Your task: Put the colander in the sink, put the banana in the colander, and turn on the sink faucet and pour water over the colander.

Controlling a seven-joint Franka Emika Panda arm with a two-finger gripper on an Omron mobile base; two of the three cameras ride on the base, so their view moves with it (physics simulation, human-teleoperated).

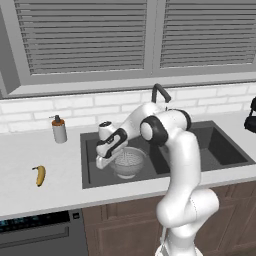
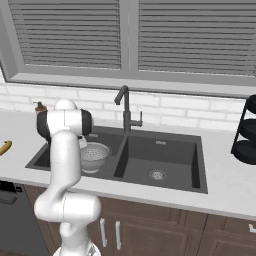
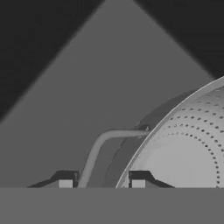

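The colander [image 1: 128, 162] sits in the left basin of the sink [image 1: 220, 145]. The claw [image 3: 101, 183] straddles the colander's side handle, fingers closed on the wire and rim (still holding the colander). Step one appears nearly complete. The banana [image 1: 40, 175] lies on the table [image 1: 30, 195], well apart to the left of the sink. The next move calls for opening the claw and letting go of the colander. The sink faucet [image 2: 125, 110] is untouched.
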